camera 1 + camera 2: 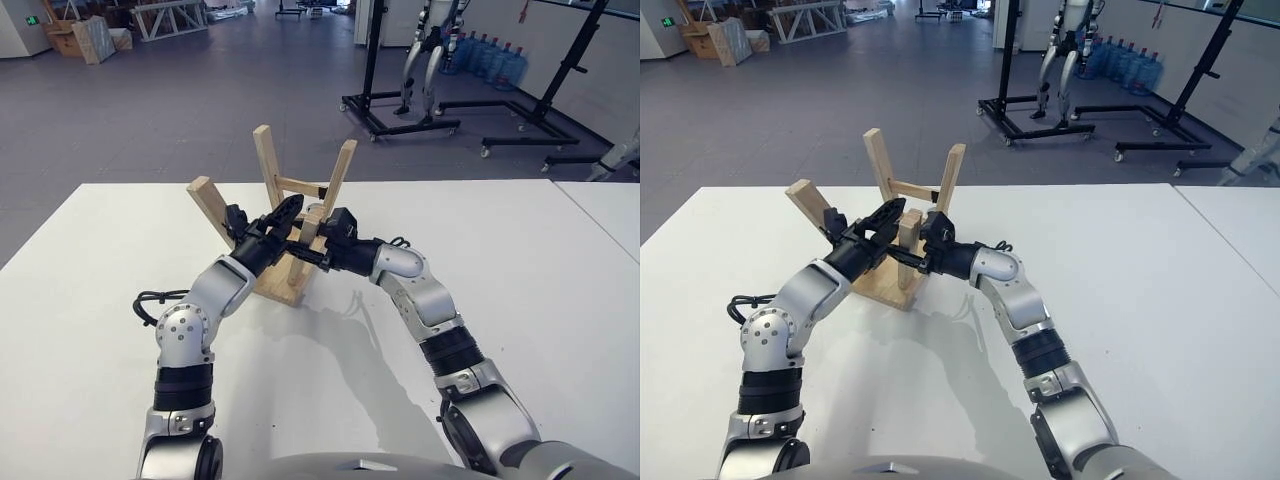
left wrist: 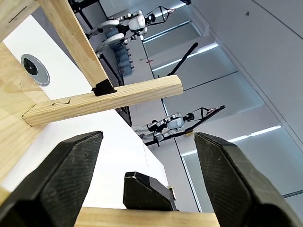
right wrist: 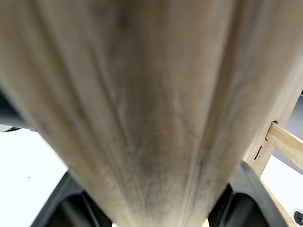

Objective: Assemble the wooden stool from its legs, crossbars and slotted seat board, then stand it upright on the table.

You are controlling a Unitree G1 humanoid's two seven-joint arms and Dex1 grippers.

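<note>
The wooden stool (image 1: 285,235) stands upside down on the white table (image 1: 500,260), its seat board (image 1: 272,287) flat and its legs pointing up. A crossbar (image 1: 300,185) joins the two far legs (image 1: 340,175); in the left wrist view it is the crossbar (image 2: 104,99). My left gripper (image 1: 280,222) is open at the stool's middle, its fingers (image 2: 61,179) spread wide over a wooden piece. My right gripper (image 1: 315,252) is shut on the near leg (image 3: 142,94), which rises between its dark fingers (image 3: 71,203).
A black cable (image 1: 150,297) loops out from my left arm. A second table (image 1: 610,210) adjoins at the right. Black wheeled racks (image 1: 400,110) stand on the floor beyond the far edge. Bare tabletop stretches to the left and right of the stool.
</note>
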